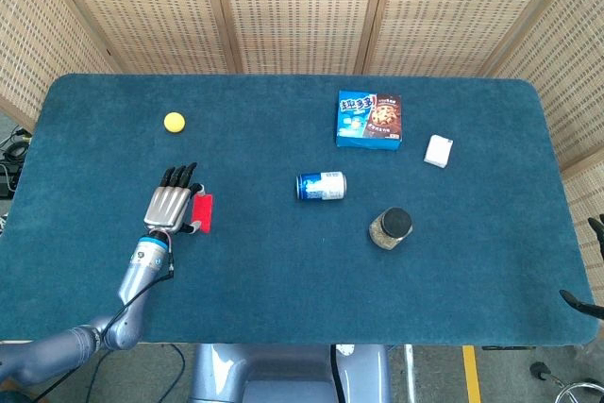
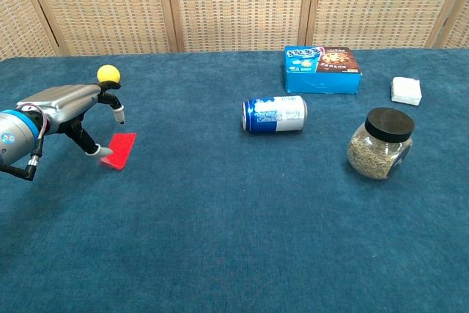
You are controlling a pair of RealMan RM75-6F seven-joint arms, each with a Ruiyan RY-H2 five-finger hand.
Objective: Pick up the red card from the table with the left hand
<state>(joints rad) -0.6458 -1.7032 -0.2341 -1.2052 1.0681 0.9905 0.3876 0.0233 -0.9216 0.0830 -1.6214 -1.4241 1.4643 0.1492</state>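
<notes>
Your left hand (image 2: 69, 111) sits at the left of the frame, palm down, fingers close together and pointing forward, nothing held. The red card (image 2: 119, 150) lies flat on the blue table (image 2: 234, 240), just beside your hand's right edge; in the chest view the thumb tip looks to be at the card's near corner, though I can't tell if it touches. Here's the danger: that card is thin and flat on soft cloth, so fingertips may skate over it or shove it sideways instead of getting under an edge. Press too hard and you'll likely just pin it. The yellow ball (image 2: 108, 73) is close behind your hand; a wide sweep could knock it rolling.
</notes>
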